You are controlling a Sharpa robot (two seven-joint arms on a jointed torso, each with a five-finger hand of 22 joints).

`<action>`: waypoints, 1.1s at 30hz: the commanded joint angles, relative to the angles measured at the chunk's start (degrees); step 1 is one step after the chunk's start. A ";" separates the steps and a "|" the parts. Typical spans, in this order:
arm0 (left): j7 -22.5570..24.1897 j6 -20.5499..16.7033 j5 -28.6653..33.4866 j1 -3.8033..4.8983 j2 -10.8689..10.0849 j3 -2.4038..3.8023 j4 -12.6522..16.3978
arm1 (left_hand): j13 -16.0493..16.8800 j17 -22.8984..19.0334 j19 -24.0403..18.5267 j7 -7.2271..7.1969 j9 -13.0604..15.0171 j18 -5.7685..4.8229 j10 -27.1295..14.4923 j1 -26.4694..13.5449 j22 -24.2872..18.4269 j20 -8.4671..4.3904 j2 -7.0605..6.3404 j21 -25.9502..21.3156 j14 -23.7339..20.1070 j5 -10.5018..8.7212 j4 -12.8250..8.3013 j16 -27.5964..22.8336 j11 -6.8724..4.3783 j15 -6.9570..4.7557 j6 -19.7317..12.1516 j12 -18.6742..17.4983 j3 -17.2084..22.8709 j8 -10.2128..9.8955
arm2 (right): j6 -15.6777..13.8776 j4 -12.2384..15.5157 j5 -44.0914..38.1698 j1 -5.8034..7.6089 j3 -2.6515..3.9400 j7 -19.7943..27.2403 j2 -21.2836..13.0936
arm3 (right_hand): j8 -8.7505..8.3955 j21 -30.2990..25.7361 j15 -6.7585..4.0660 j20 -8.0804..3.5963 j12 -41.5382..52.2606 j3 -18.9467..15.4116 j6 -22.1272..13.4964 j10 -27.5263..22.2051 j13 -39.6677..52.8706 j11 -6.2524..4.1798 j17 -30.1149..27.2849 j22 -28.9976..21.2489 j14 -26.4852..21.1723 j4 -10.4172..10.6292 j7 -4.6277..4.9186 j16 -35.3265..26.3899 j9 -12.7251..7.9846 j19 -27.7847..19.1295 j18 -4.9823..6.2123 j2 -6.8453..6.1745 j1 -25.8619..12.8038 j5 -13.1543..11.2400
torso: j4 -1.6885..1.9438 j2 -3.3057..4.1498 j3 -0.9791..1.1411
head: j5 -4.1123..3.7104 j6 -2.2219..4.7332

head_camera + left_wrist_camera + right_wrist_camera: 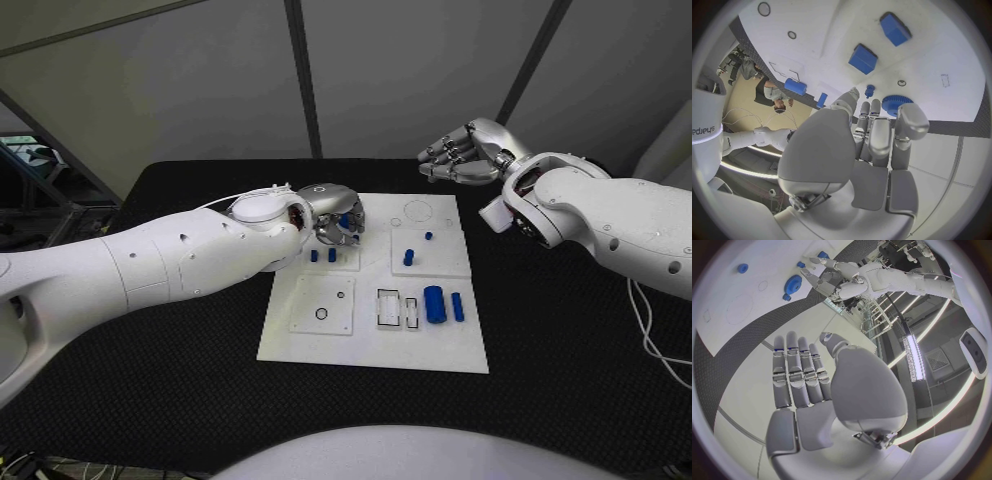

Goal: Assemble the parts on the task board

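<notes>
Blue peg (pixel 434 302) lengthwise on task board (pixel 372 345)

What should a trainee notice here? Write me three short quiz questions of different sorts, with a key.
1. True or false: the right hand holds a blue piece.
2. Which hand is over the task board? A) left hand B) right hand C) both
3. Fill in: the two parts lying side by side toward the board's near right corner are ___ in colour.

Key: 1 false; 2 A; 3 blue.
</notes>
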 commanded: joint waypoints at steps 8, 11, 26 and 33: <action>-1.72 1.85 -1.58 -0.28 0.90 0.04 -1.07 | -0.53 -0.08 0.83 0.26 -0.33 -0.88 1.36 1.06 1.01 -0.02 0.70 1.22 0.66 -0.15 -0.49 0.38 0.14 -0.11 0.99 -1.00 1.68 -0.76 | 0.25 0.04 -0.09 0.09 0.04 0.20 0.22 | -0.08 -0.35 0.00 0.12 -0.08 0.45 -0.33 -0.51 -0.08 0.01 -0.12 -0.10 -0.48 -0.11 0.02 -0.15 0.00 0.37 0.26 0.05 -0.39 0.44 | 0.02 -0.03 0.00 | -0.04 -0.18; -1.91 1.84 -1.59 -0.39 1.15 0.05 -1.46 | -0.84 -0.12 0.84 0.38 -0.52 -0.91 1.69 1.84 1.39 -0.03 0.94 1.54 0.71 -0.11 -0.90 0.50 0.16 -0.10 1.15 -1.54 2.92 -1.06 | 0.24 0.03 -0.09 0.09 0.04 0.20 0.25 | -0.08 -0.35 0.00 0.12 -0.08 0.45 -0.33 -0.51 -0.08 0.01 -0.12 -0.10 -0.48 -0.11 0.02 -0.15 0.00 0.37 0.26 0.05 -0.39 0.44 | 0.05 0.00 -0.02 | -0.06 -0.20; -2.41 3.23 -1.59 -0.58 2.43 0.07 -2.96 | -1.34 -0.14 1.23 0.65 -0.81 -1.15 3.16 2.15 2.76 -0.13 1.07 3.19 0.89 -0.18 -1.34 0.86 -0.03 -0.24 2.02 -2.39 5.60 -1.46 | 0.39 -0.11 -0.09 0.09 0.04 0.19 0.60 | -0.07 -0.38 -0.01 0.12 -0.07 0.51 -0.32 -0.51 -0.08 0.00 -0.14 -0.12 -0.48 -0.13 0.02 -0.14 0.01 0.38 0.26 0.10 -0.35 0.51 | 0.08 -0.03 0.00 | 0.00 -0.40; -2.59 3.80 -1.58 -0.59 2.57 0.08 -3.24 | -1.35 -0.17 1.58 0.71 -0.90 -1.30 4.30 2.20 3.48 -0.28 1.03 4.16 1.03 -0.19 -1.67 1.02 -0.33 -0.47 2.47 -2.49 6.70 -1.61 | 0.41 -0.09 -0.13 0.09 0.04 0.18 0.61 | -0.05 -0.41 -0.02 0.12 -0.06 0.57 -0.30 -0.49 -0.07 -0.01 -0.15 -0.14 -0.47 -0.15 0.02 -0.13 0.01 0.41 0.26 0.15 -0.33 0.59 | 0.06 -0.07 0.00 | -0.10 -0.42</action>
